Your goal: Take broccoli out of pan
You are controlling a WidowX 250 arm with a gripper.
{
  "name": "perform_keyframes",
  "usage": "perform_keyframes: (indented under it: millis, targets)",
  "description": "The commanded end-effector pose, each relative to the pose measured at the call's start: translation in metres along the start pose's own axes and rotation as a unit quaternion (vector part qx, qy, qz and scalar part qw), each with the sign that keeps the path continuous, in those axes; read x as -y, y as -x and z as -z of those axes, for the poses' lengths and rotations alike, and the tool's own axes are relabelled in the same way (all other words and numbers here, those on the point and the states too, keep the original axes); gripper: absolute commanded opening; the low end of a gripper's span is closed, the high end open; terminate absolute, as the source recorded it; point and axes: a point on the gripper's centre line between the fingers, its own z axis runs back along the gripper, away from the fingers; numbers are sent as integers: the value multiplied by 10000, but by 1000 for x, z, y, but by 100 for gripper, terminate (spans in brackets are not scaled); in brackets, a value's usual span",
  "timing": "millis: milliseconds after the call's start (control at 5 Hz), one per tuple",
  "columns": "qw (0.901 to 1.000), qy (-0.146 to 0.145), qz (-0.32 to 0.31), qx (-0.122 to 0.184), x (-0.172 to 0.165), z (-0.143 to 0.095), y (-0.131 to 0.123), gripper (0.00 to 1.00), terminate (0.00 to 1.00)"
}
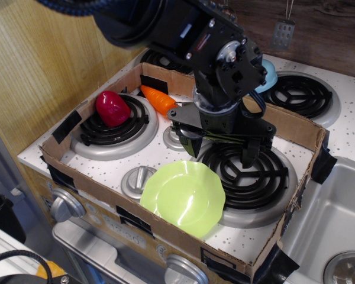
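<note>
My gripper (220, 151) hangs over the front right burner (248, 177), just behind the lime-green scalloped plate (184, 197). Its two black fingers (249, 155) stand wide apart, and only burner coils show between them. I see no steel pan and no small light-green broccoli anywhere; they may be hidden behind the arm (225, 65) or out of view. A light-blue bowl (267, 76) peeks out behind the arm's wrist.
A cardboard wall (165, 234) rings the stovetop. A red pepper (112, 108) sits on the front left burner, with an orange carrot (158, 100) beside it. A sink (337, 219) lies to the right, and a spatula (283, 32) hangs on the back wall.
</note>
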Motion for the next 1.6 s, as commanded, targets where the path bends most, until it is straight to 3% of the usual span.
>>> perform_keyframes:
  millis: [0,400,800,1000,1400]
  targets:
    - [10000,0,0,0,0,0,0,100,0]
    - [9989,-362,-121,-260,-13,-36,-24,100,0]
    - [9969,-505,-59,-598,-30,-70,-69,100,0]
    - [9968,-578,167,-520,-36,-73,-85,100,0]
    - [9993,-374,90,-2,-38,-44,-98,100,0]
